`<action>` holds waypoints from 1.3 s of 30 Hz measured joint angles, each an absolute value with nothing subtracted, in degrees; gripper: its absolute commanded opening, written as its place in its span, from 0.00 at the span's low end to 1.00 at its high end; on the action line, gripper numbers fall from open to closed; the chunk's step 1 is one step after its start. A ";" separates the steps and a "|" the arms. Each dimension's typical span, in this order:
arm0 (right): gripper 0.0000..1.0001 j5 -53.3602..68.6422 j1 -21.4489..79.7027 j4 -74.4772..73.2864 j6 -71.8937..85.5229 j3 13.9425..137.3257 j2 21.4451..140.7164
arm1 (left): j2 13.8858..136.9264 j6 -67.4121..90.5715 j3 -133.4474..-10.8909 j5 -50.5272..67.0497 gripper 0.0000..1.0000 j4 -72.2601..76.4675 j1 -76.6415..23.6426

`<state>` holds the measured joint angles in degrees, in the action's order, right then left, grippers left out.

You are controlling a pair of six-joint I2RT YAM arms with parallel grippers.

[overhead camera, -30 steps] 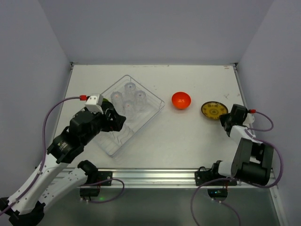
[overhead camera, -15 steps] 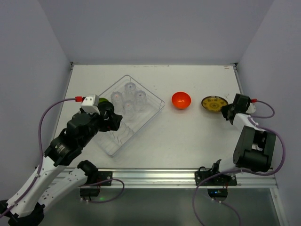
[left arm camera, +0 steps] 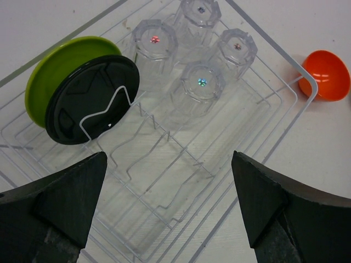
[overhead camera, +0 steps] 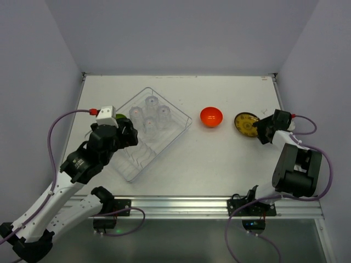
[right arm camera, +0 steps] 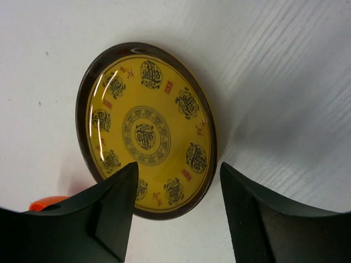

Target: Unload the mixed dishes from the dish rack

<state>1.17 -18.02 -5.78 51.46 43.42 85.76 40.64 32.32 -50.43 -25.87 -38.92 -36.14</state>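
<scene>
The dish rack (overhead camera: 164, 143) is a clear tray left of centre. Several clear tumblers (left arm camera: 202, 87) stand upside down at its far end. A lime-green plate (left arm camera: 57, 74) and a black plate stand on edge in the wire slots. My left gripper (left arm camera: 167, 159) hovers open above the rack's ridges and touches nothing. The orange-red bowl (overhead camera: 211, 116) sits on the table right of the rack. A yellow patterned plate (right arm camera: 145, 131) with a dark rim lies tilted at the right. My right gripper (right arm camera: 178, 167) is open, its fingers either side of that plate's near rim.
The enclosure's walls close in the table at the back and both sides. A metal rail (overhead camera: 181, 204) with both arm bases runs along the near edge. The bowl shows as an orange sliver (right arm camera: 46, 204) at the left in the right wrist view.
My right gripper has opened and let go of the yellow plate, which now sits tilted. The left arm has shifted slightly left and back over the rack, still open.
</scene>
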 measured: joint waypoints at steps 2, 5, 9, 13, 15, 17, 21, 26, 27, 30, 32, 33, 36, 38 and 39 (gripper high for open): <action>0.66 2.15 -18.02 -5.98 50.83 43.42 85.76 | 42.37 32.29 -51.53 -27.18 1.00 -39.05 -36.14; 0.70 3.57 -18.02 -6.50 50.06 43.42 85.52 | 45.74 31.59 -53.87 -28.36 1.00 -40.03 -36.14; 0.77 4.32 -18.02 -8.75 48.62 43.09 80.75 | 50.13 27.86 -57.47 -30.55 1.00 -42.15 -36.14; 0.99 9.17 -18.11 -9.63 44.14 41.60 67.90 | 52.93 22.96 -60.99 -33.71 1.00 -44.58 -36.14; 0.99 15.94 -18.11 -8.49 41.78 40.51 60.18 | 54.41 19.27 -62.63 -34.54 1.00 -45.06 -36.12; 0.99 23.83 -17.96 -7.16 39.83 40.14 54.35 | 56.18 16.14 -63.79 -35.38 1.00 -45.54 -36.12; 0.99 33.65 -15.77 -6.20 37.04 38.63 46.57 | 61.34 9.13 -64.18 -37.82 1.00 -45.50 -35.83; 0.99 38.85 -13.91 -6.22 35.40 36.18 42.46 | 69.19 1.74 -64.10 -36.21 1.00 -44.34 -29.41; 0.99 39.57 -13.89 -6.20 35.27 35.99 42.41 | 70.70 0.67 -64.10 -35.42 1.00 -43.97 -27.07; 0.99 41.15 -13.52 -5.28 35.09 35.18 43.33 | 74.43 -1.26 -64.18 -34.48 0.99 -43.68 -22.39; 0.99 41.74 -12.82 -5.13 35.05 34.63 44.25 | 76.29 -1.98 -64.20 -33.74 0.92 -43.68 -21.91; 0.99 41.82 -12.34 -5.15 34.98 34.46 44.71 | 77.01 -2.28 -64.20 -33.28 0.88 -43.57 -21.91; 0.99 41.91 -10.81 -5.17 34.81 34.35 45.19 | 78.43 -3.01 -64.27 -32.82 0.71 -43.33 -22.02; 0.99 41.82 -9.91 -5.15 34.59 34.35 44.93 | 78.89 -3.75 -64.29 -32.86 0.67 -43.27 -22.00; 0.99 41.80 -9.61 -5.13 34.46 34.35 44.82 | 78.98 -4.10 -64.27 -32.86 0.66 -43.22 -22.00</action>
<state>41.80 -9.61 -5.13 34.46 34.35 44.82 78.98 -4.10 -64.27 -32.86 -43.22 -22.00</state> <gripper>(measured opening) 0.989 0.685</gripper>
